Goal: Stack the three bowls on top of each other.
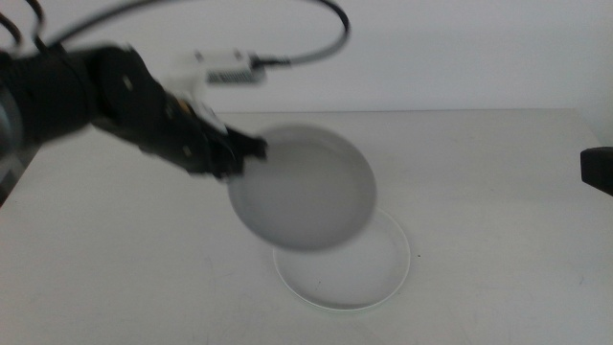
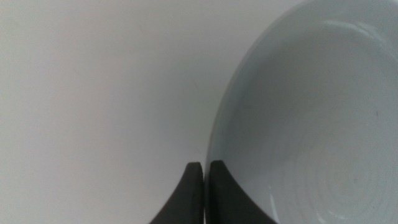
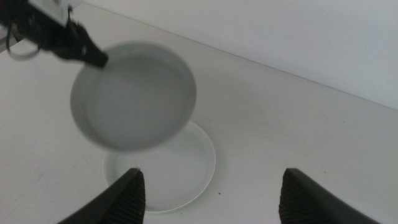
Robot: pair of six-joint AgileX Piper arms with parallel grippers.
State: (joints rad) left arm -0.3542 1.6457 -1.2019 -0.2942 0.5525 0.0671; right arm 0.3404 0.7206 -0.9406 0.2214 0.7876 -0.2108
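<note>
Two bowls are in view. A grey bowl (image 1: pixel 302 187) hangs tilted in the air, blurred, with my left gripper (image 1: pixel 244 153) shut on its far-left rim. The left wrist view shows the jaws pinched on that rim (image 2: pixel 204 171) and the grey bowl's inside (image 2: pixel 311 124). Below it, a pale greenish-white bowl (image 1: pixel 364 278) lies flat on the table, partly covered by the grey one. My right gripper (image 1: pixel 596 171) waits at the right edge; its wrist view shows it open (image 3: pixel 211 177) and empty, looking at the grey bowl (image 3: pixel 134 96) and the lower bowl (image 3: pixel 180 174).
The white table (image 1: pixel 498 211) runs back to a pale wall. The left arm's black cable (image 1: pixel 316 38) loops above the bowls. The left arm's body (image 1: pixel 57 96) fills the upper left.
</note>
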